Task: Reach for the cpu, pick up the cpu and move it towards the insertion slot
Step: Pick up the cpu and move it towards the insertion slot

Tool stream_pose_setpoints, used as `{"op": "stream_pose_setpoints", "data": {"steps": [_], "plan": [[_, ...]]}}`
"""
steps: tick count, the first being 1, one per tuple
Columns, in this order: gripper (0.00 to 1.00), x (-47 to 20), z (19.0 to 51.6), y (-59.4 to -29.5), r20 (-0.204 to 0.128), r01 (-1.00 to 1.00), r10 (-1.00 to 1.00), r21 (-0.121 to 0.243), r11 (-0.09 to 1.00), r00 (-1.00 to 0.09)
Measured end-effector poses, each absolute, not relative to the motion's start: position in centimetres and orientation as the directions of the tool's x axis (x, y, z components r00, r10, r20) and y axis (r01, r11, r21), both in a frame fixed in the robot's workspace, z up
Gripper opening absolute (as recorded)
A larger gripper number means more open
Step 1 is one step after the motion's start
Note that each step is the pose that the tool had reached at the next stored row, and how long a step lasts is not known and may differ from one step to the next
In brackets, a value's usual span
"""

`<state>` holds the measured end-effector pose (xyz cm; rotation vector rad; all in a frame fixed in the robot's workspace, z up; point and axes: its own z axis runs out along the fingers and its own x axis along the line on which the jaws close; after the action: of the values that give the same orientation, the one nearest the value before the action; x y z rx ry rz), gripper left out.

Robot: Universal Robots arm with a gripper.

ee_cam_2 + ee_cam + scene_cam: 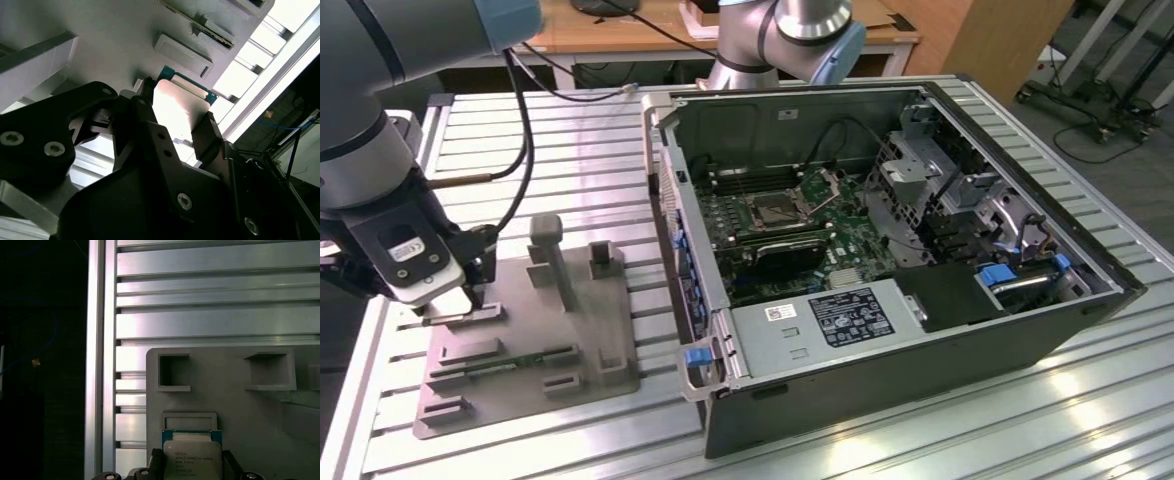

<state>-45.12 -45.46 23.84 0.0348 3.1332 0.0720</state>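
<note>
The cpu [192,458], a flat square chip with a silvery top on a green-edged board, sits low over the grey fixture plate [225,405] by a shallow raised frame. My gripper [192,467] has one dark finger against each of two opposite edges of the cpu [180,107] in both wrist views, so it is shut on the chip. Whether the chip rests on the plate or hangs just above it, I cannot tell. In the exterior view my gripper [464,303] is at the plate's corner on the exterior view's left. The insertion slot [778,208] lies inside the open computer case, its metal frame hinged up.
The open computer case [907,360] stands to the exterior view's right of the fixture plate [594,340]. Upright grey blocks [550,255] rise from the plate close to my arm. A ribbed aluminium table [574,140] carries everything; its edge [97,365] runs close beside the plate.
</note>
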Motion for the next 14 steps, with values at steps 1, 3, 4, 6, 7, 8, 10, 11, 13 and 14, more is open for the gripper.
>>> {"op": "stream_pose_setpoints", "data": {"steps": [1, 3, 4, 6, 7, 8, 10, 11, 13, 14], "plan": [[0.54, -45.1, 23.8, -45.5, -0.007, 0.022, 0.022, 0.046, 0.999, -1.0], [0.54, -45.1, 23.9, -45.5, -0.007, 0.022, 0.022, 0.046, 0.999, -1.0], [0.54, -45.1, 23.9, -45.5, -0.007, 0.022, 0.022, 0.046, 0.999, -1.0], [0.54, -45.1, 24.0, -45.5, -0.007, 0.022, 0.022, 0.046, 0.999, -1.0], [0.54, -45.1, 24.2, -45.5, -0.007, 0.022, 0.022, 0.046, 0.999, -1.0], [0.54, -45.1, 24.3, -45.5, -0.007, 0.022, 0.022, 0.046, 0.999, -1.0], [0.54, -45.1, 24.5, -45.5, -0.007, 0.022, 0.022, 0.046, 0.999, -1.0], [0.54, -45.1, 24.7, -45.5, -0.007, 0.022, 0.022, 0.046, 0.999, -1.0], [0.54, -45.1, 24.9, -45.5, -0.007, 0.022, 0.022, 0.046, 0.999, -1.0], [0.54, -45.1, 25.1, -45.5, -0.007, 0.022, 0.022, 0.046, 0.999, -1.0]]}}
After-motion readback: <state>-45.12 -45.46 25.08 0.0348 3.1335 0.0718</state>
